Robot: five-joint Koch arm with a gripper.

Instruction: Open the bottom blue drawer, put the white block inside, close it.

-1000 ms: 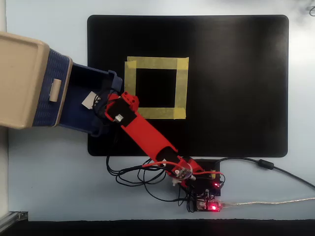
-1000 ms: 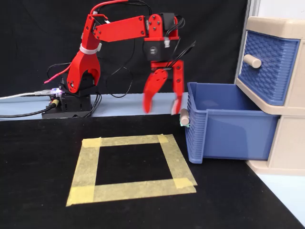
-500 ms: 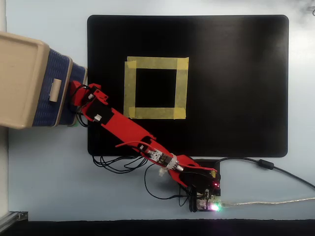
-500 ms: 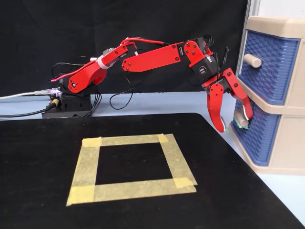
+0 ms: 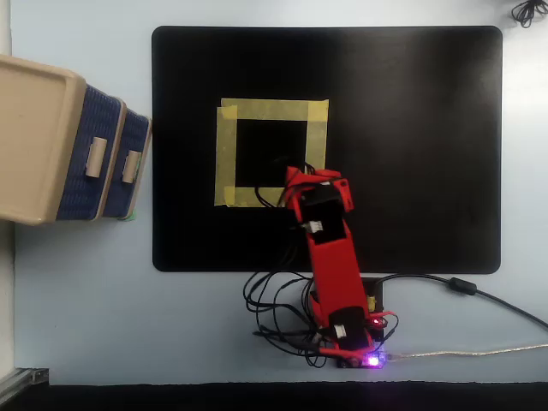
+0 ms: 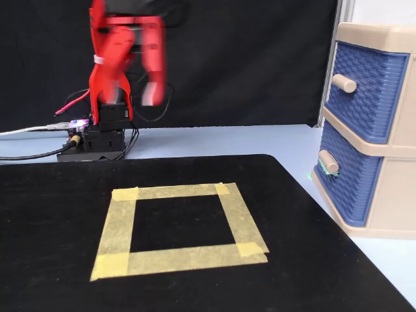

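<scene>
Black matting covers most of the pale blue bench, with a square of yellow masking tape stuck near its middle. At the bench's left edge in the overhead view stands a beige cabinet; the bottom blue drawer is shut, flush with the upper drawer, and its beige handle faces the mat. A scrap of green shows just beside that handle in the fixed view.

Red and folded, the arm rises from its base at the near edge in the overhead view, amid a tangle of black cables and a lit purple board light. Its gripper hangs over the tape square's lower right corner in that view, well apart from the cabinet. Whether the claw is spread or pressed together cannot be told: from above the arm's body masks the fingertips, and in the fixed view the claw is smeared by motion blur and cut off at the top of the frame.

No view shows the white block; the taped square holds only bare mat.
</scene>
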